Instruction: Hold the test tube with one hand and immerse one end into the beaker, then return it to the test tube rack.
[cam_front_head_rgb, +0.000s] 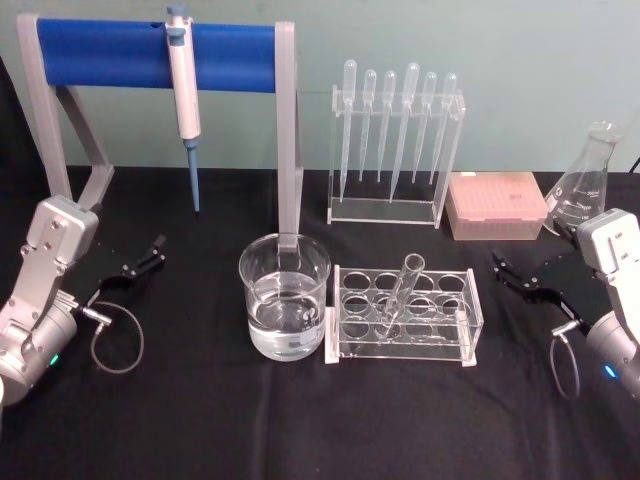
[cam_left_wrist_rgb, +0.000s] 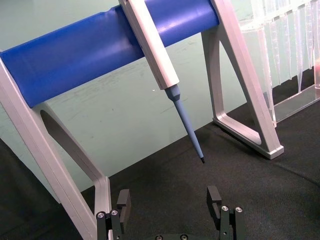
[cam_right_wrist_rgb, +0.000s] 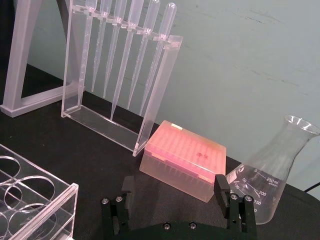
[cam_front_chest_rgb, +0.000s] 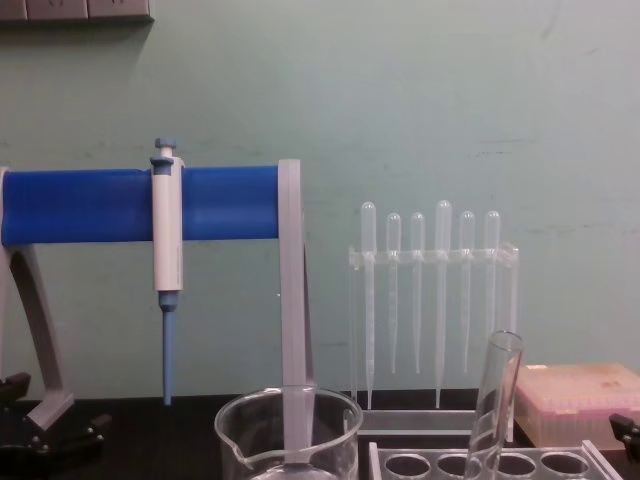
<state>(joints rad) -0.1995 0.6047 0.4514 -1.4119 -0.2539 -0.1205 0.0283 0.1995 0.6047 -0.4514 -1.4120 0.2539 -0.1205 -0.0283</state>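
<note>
The test tube (cam_front_head_rgb: 402, 292) leans in a clear rack (cam_front_head_rgb: 472, 312) at the table's middle, its open top (cam_front_chest_rgb: 497, 392) tilted to the right. Just left of the rack stands the beaker (cam_front_head_rgb: 285, 298), partly filled with clear liquid, and its rim (cam_front_chest_rgb: 288, 412) is also in the chest view. My left gripper (cam_front_head_rgb: 152, 253) rests open at the left, well clear of the beaker, and its fingers (cam_left_wrist_rgb: 123, 200) hold nothing. On the right, my right gripper (cam_front_head_rgb: 506, 270) is open too, pointing towards the rack with nothing between its fingers (cam_right_wrist_rgb: 221, 185).
A white-and-blue micropipette (cam_front_head_rgb: 183, 92) hangs on a blue-barred stand (cam_front_head_rgb: 110, 45) at the back left. Behind the rack stands a clear holder of plastic pipettes (cam_front_head_rgb: 395, 140). A pink tip box (cam_front_head_rgb: 496, 206) and a conical flask (cam_front_head_rgb: 585, 185) sit at the back right.
</note>
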